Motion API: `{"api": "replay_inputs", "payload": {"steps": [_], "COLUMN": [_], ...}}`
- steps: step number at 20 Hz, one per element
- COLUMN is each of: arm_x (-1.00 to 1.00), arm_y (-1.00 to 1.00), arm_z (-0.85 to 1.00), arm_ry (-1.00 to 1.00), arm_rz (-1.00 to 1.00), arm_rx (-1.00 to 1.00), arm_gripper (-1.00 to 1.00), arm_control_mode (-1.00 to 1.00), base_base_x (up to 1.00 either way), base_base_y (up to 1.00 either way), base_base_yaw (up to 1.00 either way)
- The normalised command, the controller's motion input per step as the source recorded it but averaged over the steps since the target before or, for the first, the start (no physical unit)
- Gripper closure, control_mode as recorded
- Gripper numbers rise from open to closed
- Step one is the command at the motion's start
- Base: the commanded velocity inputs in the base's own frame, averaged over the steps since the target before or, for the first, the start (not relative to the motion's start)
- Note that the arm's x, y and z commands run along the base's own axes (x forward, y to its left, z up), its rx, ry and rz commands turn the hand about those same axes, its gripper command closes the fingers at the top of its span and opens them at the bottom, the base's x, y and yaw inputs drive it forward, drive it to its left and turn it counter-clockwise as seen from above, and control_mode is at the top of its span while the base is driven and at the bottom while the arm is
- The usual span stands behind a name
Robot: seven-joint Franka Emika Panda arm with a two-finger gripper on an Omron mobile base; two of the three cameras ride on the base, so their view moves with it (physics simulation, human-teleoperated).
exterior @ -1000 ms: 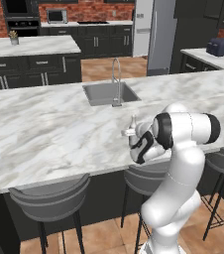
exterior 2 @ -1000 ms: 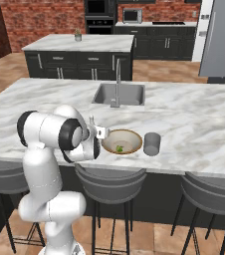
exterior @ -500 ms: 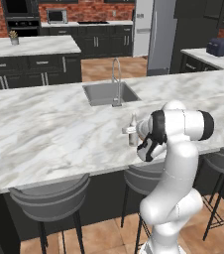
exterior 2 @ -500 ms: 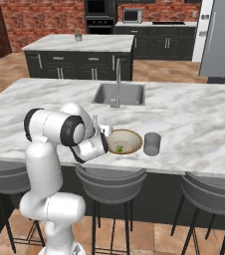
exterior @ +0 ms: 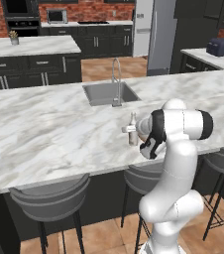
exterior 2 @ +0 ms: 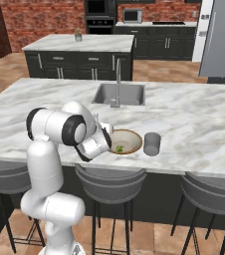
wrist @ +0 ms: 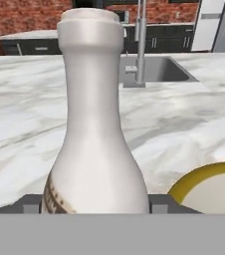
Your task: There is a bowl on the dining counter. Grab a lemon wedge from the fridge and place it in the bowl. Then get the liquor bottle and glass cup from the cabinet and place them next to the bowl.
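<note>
Now: bottle upright beside the bowl on the marble counter

Around the robot is a dark-cabinet kitchen with a red brick back wall, a steel fridge (exterior: pixel 153 30), a wall oven (exterior 2: pixel 100 9) and a microwave (exterior 2: pixel 133 16). One long marble counter (exterior: pixel 44 134) runs across the front, with one sink (exterior 2: pixel 118 93) and one tap (exterior 2: pixel 117 82) set in it; a second marble island (exterior 2: pixel 79 42) stands behind. Three grey stools (exterior 2: pixel 109 179) are tucked under the counter's near edge.

On the counter stand one bowl (exterior 2: pixel 132 144), one grey cup (exterior 2: pixel 152 144) and one white bottle (exterior: pixel 133 130). The bowl has a yellowish rim and holds one green lemon wedge (exterior 2: pixel 119 148). The cup stands just beside the bowl, on the side away from the arm. The bottle stands upright, just beside the bowl on the arm's side.

The gripper (exterior: pixel 135 136) is at the bottle's upper body, its fingers to either side; whether they press on it or stand clear I cannot tell.
</note>
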Motion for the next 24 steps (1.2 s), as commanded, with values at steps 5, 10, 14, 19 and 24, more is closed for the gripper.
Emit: {"api": "replay_inputs", "payload": {"steps": [5,10,14,19,24], "arm_x": [-0.06,-0.30,-0.47,-0.39,-0.01], "arm_y": [0.00,0.00,0.00,0.01,0.06], "arm_z": [-0.26,-0.01,0.03,0.31,0.49], "arm_ry": [0.00,-0.07,-0.14,-0.20,-0.18], "arm_rz": [0.00,0.00,0.00,0.00,0.00], "arm_rx": [0.00,0.00,0.00,0.00,0.00], "arm_gripper": [-1.00,-1.00,-1.00,-1.00,-1.00], "arm_control_mode": [-1.00,-1.00,-1.00,-1.00,-1.00], "base_base_x": [0.00,0.00,0.00,0.00,0.00], "base_base_y": [0.00,0.00,0.00,0.00,0.00], "base_base_yaw": [0.00,0.00,0.00,0.00,0.00]}}
